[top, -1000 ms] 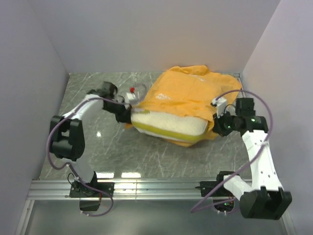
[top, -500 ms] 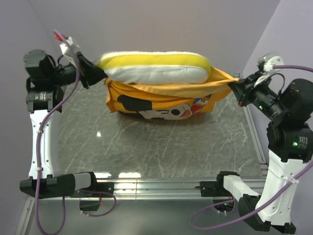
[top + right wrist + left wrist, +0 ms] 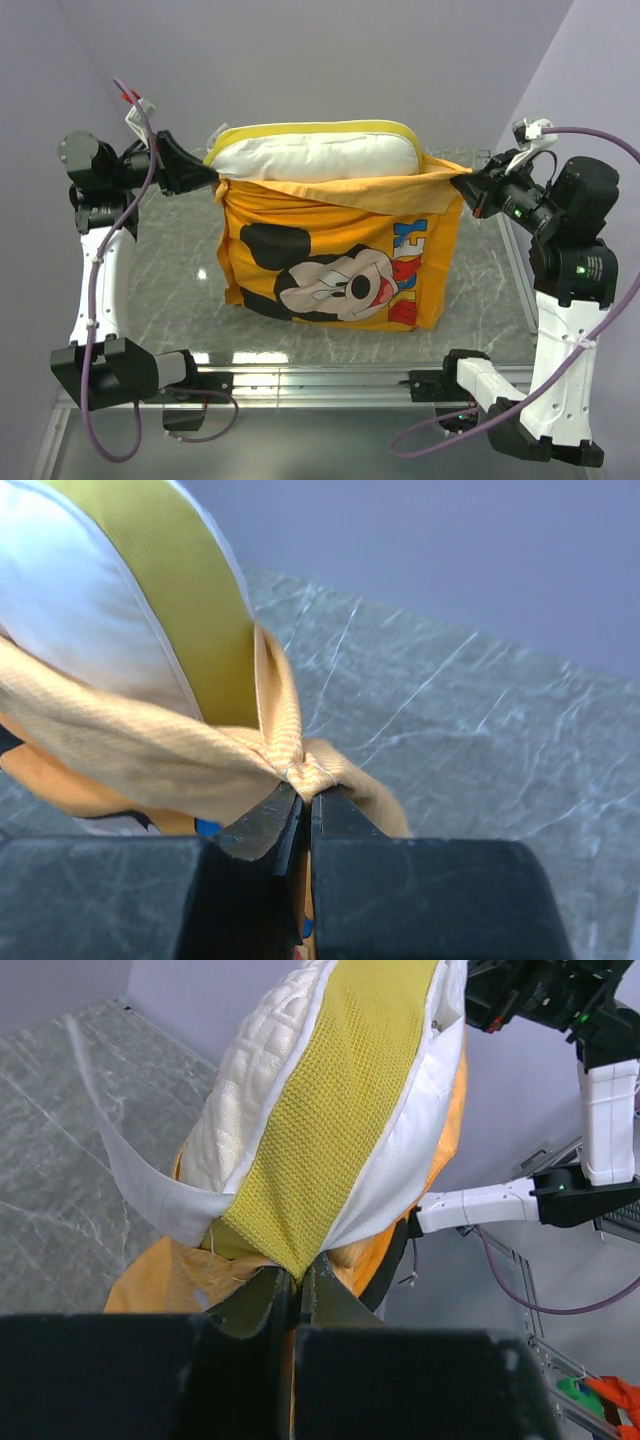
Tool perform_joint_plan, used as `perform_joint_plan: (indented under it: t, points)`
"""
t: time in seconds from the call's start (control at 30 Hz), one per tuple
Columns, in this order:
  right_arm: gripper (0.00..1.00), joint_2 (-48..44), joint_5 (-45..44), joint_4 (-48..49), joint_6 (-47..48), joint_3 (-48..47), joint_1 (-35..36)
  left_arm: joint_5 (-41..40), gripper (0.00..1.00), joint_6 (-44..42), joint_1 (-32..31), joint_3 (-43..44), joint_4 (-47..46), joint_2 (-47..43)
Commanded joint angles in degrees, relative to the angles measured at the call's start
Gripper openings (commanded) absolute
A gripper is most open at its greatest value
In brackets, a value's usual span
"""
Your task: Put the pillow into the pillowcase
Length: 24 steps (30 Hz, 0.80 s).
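Observation:
The orange pillowcase [image 3: 330, 265] with the Mickey Mouse print hangs upright above the table, its open mouth on top. The cream-white pillow [image 3: 315, 155] with a yellow edge sits in it, its upper part sticking out of the mouth. My left gripper [image 3: 205, 172] is shut on the left corner of the mouth, pinching orange cloth [image 3: 165, 1275] together with the pillow's yellow edge [image 3: 320, 1130]. My right gripper [image 3: 468, 180] is shut on the right corner of the pillowcase [image 3: 310, 770], beside the pillow [image 3: 90, 610].
The grey marble table [image 3: 180, 300] lies under the hanging case. Purple walls stand at the back and both sides. A metal rail [image 3: 330, 385] with the arm bases runs along the near edge. The right arm [image 3: 600, 1080] shows in the left wrist view.
A second ago the case and pillow lay on the table. Both grippers have lifted them; in the last half second the case dropped to hang full length and the pillow sank deeper.

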State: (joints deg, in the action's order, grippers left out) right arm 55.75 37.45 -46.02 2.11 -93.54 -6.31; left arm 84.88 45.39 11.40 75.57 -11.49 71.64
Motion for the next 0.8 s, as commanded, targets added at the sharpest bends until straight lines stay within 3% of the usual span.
perform_joint_plan:
  t: [0.0,0.07,0.1,0.13,0.17,0.3,0.33,0.43,0.5,0.6,0.67,0.77]
  points:
    - [0.0,-1.7,3.1,3.3,-1.8,0.6,-0.6,12.0,0.0,15.3,0.8,-1.1,-19.4,-6.0]
    - [0.0,-2.0,3.9,4.2,-4.0,0.1,-0.6,11.5,0.05,11.7,0.9,3.8,-14.6,-6.3]
    - [0.0,-2.0,4.7,4.9,-4.7,-0.6,-0.6,10.7,0.08,5.2,0.8,6.8,4.0,-6.2]
    - [0.0,-1.9,5.2,5.2,-5.2,-0.9,-0.6,9.5,0.09,-6.0,0.8,9.7,13.1,-6.2]
    - [0.0,-1.6,5.2,5.4,-5.9,-1.4,-0.6,7.3,0.1,-7.5,1.0,14.1,16.8,-6.2]
    - [0.0,-1.1,3.6,3.9,-4.8,-6.0,-0.6,6.1,0.2,8.6,0.9,15.1,6.6,-6.9]
    - [0.0,-1.2,3.8,3.1,-4.6,-6.5,-0.6,6.0,0.2,8.0,0.8,14.8,10.7,-8.0]
    - [0.0,-2.7,5.8,3.1,-5.3,-5.8,-0.6,5.0,0.28,-5.4,0.8,9.3,31.9,-12.4]
    - [0.0,-4.1,6.3,3.0,-6.1,-3.9,-0.5,5.6,0.28,-7.5,0.8,0.0,33.8,-15.5]
    - [0.0,-5.7,8.2,2.3,-5.9,-0.7,-0.6,4.9,0.31,-2.7,0.9,-11.9,29.3,-21.6]
    - [0.0,-6.9,9.1,2.1,-6.0,0.2,-0.6,2.8,0.26,-2.8,0.9,-15.4,31.2,-24.7]
    - [0.0,-7.3,9.7,2.5,-6.7,0.8,-0.6,3.6,0.0,-3.9,0.8,-13.6,30.2,-25.5]
